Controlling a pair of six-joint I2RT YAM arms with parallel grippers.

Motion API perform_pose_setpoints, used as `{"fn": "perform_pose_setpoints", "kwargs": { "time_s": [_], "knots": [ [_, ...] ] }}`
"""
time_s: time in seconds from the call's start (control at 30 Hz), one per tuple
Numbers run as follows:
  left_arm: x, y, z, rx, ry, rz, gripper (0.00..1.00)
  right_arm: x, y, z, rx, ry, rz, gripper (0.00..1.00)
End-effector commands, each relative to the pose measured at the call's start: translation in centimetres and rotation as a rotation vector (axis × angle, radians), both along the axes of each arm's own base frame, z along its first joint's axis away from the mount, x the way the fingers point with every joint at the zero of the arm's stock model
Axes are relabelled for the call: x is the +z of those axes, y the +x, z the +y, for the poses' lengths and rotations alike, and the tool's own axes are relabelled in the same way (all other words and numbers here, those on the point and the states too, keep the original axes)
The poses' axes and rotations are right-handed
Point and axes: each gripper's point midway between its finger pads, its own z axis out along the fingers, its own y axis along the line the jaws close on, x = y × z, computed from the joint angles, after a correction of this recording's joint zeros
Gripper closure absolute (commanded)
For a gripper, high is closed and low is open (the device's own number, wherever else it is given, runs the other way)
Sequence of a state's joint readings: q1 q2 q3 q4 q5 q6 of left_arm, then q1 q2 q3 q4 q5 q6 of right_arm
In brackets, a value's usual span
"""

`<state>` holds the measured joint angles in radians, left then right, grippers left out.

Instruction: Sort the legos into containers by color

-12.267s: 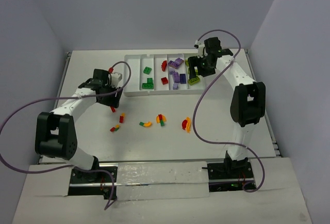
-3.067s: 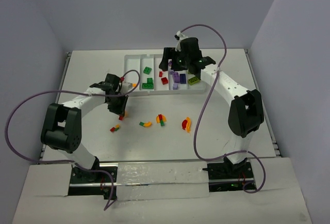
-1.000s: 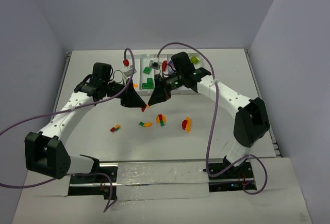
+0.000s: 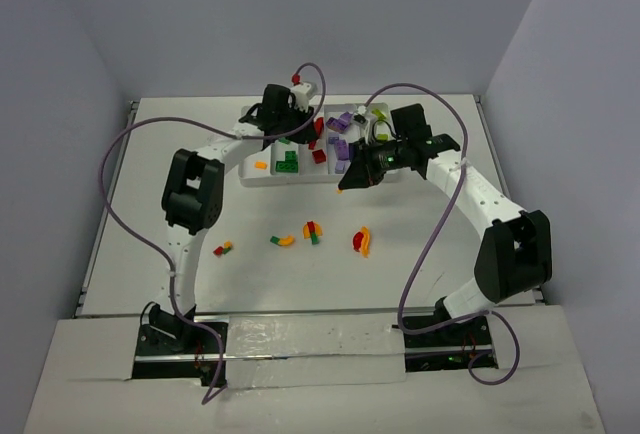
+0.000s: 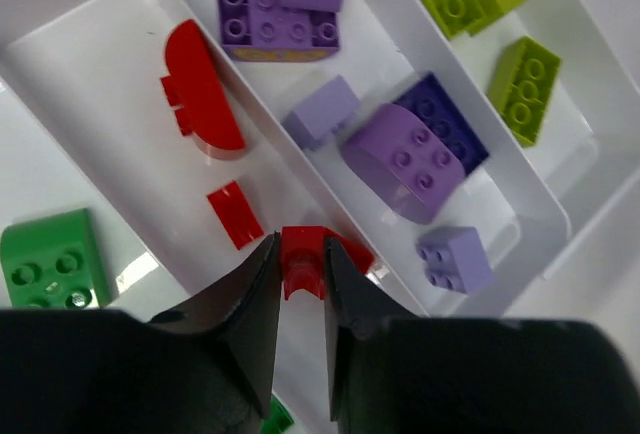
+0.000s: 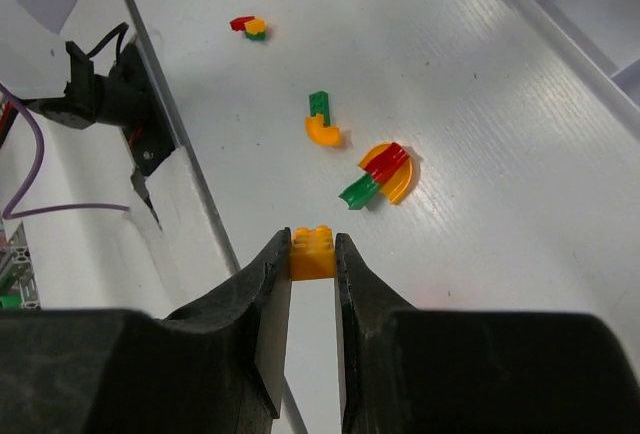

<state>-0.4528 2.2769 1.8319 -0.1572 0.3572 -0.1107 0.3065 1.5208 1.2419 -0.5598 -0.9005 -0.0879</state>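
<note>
Two pincers hung at the white tray (image 4: 300,181) in the top view. The left pincer (image 4: 292,134) seemed over its middle compartments. The right pincer (image 4: 347,182) was by the near wall, well apart from the leftmost compartment's orange piece (image 4: 260,165).

Left wrist view: the left pincer was clenched on a small red brick (image 5: 300,266) directly above the red compartment (image 5: 110,74).

Right wrist view: the right pincer grasped an orange brick (image 6: 312,252) over the bench (image 6: 480,104).

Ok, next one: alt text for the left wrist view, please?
The left tool grips a small red brick over a white tray. Its compartments below hold red pieces, then purple bricks, then lime bricks; a green brick lies at lower left.
</note>
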Motion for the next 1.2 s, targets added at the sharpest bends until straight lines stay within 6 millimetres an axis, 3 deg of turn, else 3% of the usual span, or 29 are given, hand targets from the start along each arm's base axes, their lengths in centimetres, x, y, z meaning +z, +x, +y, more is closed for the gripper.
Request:
{"fn": "perform_pose_setpoints", "kwargs": {
  "time_s": [0.0, 0.1, 0.17, 0.27, 0.37, 0.43, 0.47, 0.5, 0.53, 0.57, 0.6, 0.63, 0.7, 0.73, 0.77, 0.8, 0.83, 0.87, 0.9, 0.93, 0.97, 1.17],
  "knots": [
    [3.1, 3.4, -0.3, 0.084, 0.000, -0.099, 0.63, 1.7, 0.9, -0.2, -0.025, 0.004, -0.064, 1.00],
    [3.3, 3.7, 0.0, 0.098, 0.019, -0.102, 0.47, 1.6, 1.6, -0.4, -0.053, -0.012, -0.074, 1.00],
    [3.5, 3.8, 0.3, 0.106, 0.034, -0.105, 0.42, 1.7, 2.1, -0.5, -0.069, -0.021, -0.088, 1.00],
    [5.4, 4.1, 0.8, 0.116, 0.029, -0.125, 0.37, 2.0, 3.8, -0.7, -0.131, -0.038, -0.115, 1.00],
    [10.7, 4.2, 2.3, 0.131, -0.033, -0.159, 0.36, 2.8, 6.2, -0.4, -0.207, -0.034, -0.147, 1.00],
    [14.0, 4.1, 4.6, 0.134, -0.094, -0.164, 0.36, 3.1, 8.0, -0.2, -0.275, -0.051, -0.164, 1.00],
    [17.5, 3.1, 5.7, 0.138, -0.139, -0.186, 0.35, 3.3, 8.9, 0.8, -0.275, -0.051, -0.175, 1.00],
    [17.8, 2.6, 7.6, 0.138, -0.155, -0.166, 0.33, 3.3, 9.8, 1.3, -0.300, -0.069, -0.182, 1.00],
    [20.5, 1.3, 9.3, 0.142, -0.170, -0.192, 0.31, 4.5, 10.9, 2.0, -0.315, -0.070, -0.216, 1.00],
    [21.4, 0.4, 10.7, 0.144, -0.154, -0.209, 0.30, 3.5, 11.7, 3.0, -0.319, -0.093, -0.207, 1.00],
    [20.0, -0.3, 12.6, 0.160, -0.121, -0.181, 0.30, 3.1, 11.9, 4.4, -0.310, -0.105, -0.207, 1.00],
    [21.3, -1.9, 14.2, 0.169, -0.104, -0.204, 0.30, 3.9, 12.7, 5.5, -0.323, -0.110, -0.232, 1.00],
    [17.9, -5.0, 17.5, 0.178, -0.010, -0.148, 0.30, 1.7, 13.5, 8.8, -0.301, -0.153, -0.214, 1.00],
    [19.0, -6.7, 18.3, 0.157, 0.005, -0.182, 0.29, 2.5, 14.4, 9.7, -0.315, -0.150, -0.244, 1.00],
    [16.6, -7.4, 19.2, 0.152, 0.040, -0.139, 0.29, 0.8, 14.5, 10.4, -0.312, -0.178, -0.228, 1.00],
    [17.2, -9.4, 19.7, 0.092, 0.056, -0.172, 0.29, 1.3, 15.2, 11.6, -0.315, -0.174, -0.252, 1.00],
    [14.5, -11.6, 20.8, 0.072, 0.075, -0.097, 0.29, 0.9, 15.6, 12.4, -0.318, -0.185, -0.257, 1.00],
    [14.4, -13.3, 21.3, 0.053, 0.089, -0.099, 0.29, -1.8, 15.8, 14.1, -0.301, -0.221, -0.234, 1.00],
    [12.0, -15.3, 22.3, 0.023, 0.118, -0.043, 0.29, -0.9, 16.7, 15.2, -0.319, -0.216, -0.255, 1.00],
    [11.0, -16.6, 22.7, -0.001, 0.131, -0.019, 0.29, -3.4, 17.0, 16.5, -0.307, -0.244, -0.229, 1.00],
    [10.0, -18.2, 23.3, -0.031, 0.150, 0.009, 0.29, -2.6, 17.4, 17.4, -0.310, -0.225, -0.240, 1.00],
    [5.6, -24.5, 25.6, -0.182, 0.249, 0.130, 0.31, -4.3, 18.6, 21.9, -0.327, -0.191, -0.297, 1.00]
  ]
}}
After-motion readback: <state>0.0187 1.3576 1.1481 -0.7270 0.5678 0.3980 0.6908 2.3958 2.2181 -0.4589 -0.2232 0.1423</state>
